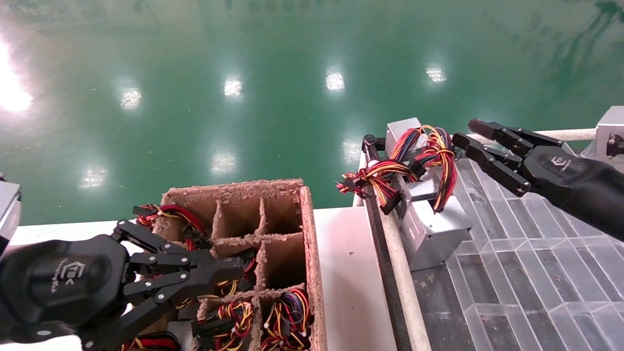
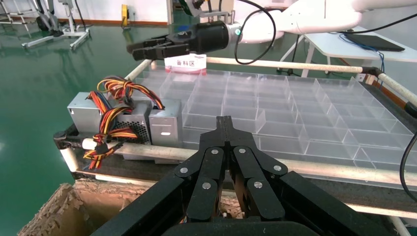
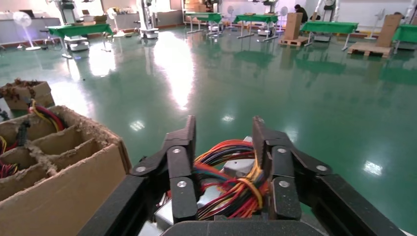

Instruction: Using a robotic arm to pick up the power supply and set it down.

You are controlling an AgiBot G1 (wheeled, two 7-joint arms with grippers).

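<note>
The power supply (image 1: 431, 229), a silver box, lies at the left edge of a clear partitioned tray (image 1: 536, 253), with a second silver box (image 1: 402, 129) just behind it. Its red, yellow and orange wire bundle (image 1: 419, 158) is draped over the top. My right gripper (image 1: 465, 132) hovers open just right of the bundle. In the right wrist view its open jaws (image 3: 223, 135) frame the wires (image 3: 231, 187) below. From the left wrist view the power supply (image 2: 123, 120) and right gripper (image 2: 147, 47) show farther off. My left gripper (image 1: 236, 268) is shut over the cardboard box.
A cardboard box (image 1: 307, 234) with compartments holds more wired units at the lower left. A white tabletop (image 1: 346, 273) lies between box and tray. A pale rail (image 1: 397, 273) runs along the tray's edge. A red-and-white label (image 2: 186, 64) stands at the tray's far side.
</note>
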